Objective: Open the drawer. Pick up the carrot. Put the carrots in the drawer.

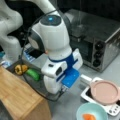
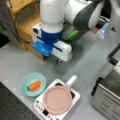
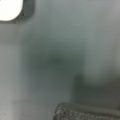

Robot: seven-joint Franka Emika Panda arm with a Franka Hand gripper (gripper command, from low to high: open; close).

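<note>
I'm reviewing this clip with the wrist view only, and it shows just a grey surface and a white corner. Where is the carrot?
Observer: The carrot lies in the light-blue bowl, near a front view's bottom left.
Operator: Is the drawer open?
Observer: Yes. The drawer is pulled out from the wooden-topped cabinet. It holds a green vegetable and a yellow-orange vegetable, but no carrot.
Operator: And the gripper?
Observer: The gripper hangs low over the grey table, between the cabinet and the bowl and apart from the carrot.
</note>
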